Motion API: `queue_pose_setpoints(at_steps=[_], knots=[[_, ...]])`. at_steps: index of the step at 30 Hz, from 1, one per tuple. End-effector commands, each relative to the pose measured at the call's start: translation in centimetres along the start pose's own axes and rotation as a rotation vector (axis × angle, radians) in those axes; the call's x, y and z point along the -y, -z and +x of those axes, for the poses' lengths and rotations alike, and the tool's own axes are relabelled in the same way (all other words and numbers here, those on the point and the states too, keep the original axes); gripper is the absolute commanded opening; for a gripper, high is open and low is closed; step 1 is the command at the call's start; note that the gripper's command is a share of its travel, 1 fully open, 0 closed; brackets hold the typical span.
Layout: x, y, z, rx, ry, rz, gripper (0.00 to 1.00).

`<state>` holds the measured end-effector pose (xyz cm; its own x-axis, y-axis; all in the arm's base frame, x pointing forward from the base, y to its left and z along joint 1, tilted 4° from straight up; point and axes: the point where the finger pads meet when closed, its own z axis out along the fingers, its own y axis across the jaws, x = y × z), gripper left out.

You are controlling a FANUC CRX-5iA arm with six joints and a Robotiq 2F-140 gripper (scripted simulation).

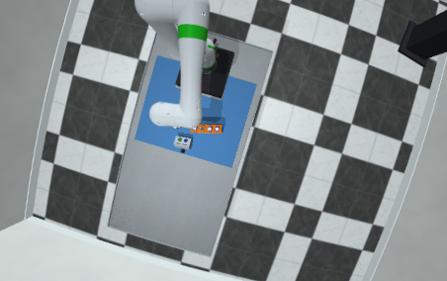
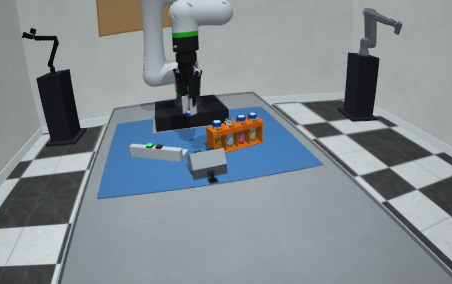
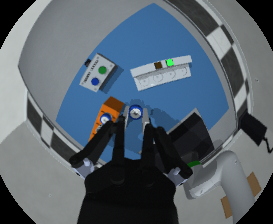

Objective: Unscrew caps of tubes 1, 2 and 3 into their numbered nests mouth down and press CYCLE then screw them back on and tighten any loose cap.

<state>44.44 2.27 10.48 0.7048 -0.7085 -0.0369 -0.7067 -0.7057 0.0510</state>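
My gripper is shut on a blue-and-white cap and holds it in the air, above the mat between the cap tray and the station. The orange decapping station DS holds its tubes upright. Three of them carry blue caps. The second tube from the left in the exterior view looks uncapped. The white cap tray CT shows a lit green lamp. In the top view the arm hides the gripper.
The small grey desk with the green and blue keys stands in front of the station. The arm's black base block sits at the back of the blue mat. Black camera stands are beside the table.
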Motion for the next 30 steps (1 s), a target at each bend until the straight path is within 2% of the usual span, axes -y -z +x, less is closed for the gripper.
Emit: queue_pose_setpoints(at_steps=[1, 7, 10, 18, 28, 30], knots=[[2.0, 0.0, -1.8, -0.002, -0.002, -0.001, 0.00], [5.6, 0.0, -5.3, -0.002, -0.002, -0.001, 0.00], [5.6, 0.0, -5.3, -0.002, -0.002, -0.001, 0.00], [10.4, 0.0, -9.9, -0.002, -0.002, -0.001, 0.00], [10.6, 0.0, -10.1, -0.002, -0.002, -0.001, 0.00], [10.6, -0.6, -10.1, -0.002, -0.002, -0.001, 0.00]])
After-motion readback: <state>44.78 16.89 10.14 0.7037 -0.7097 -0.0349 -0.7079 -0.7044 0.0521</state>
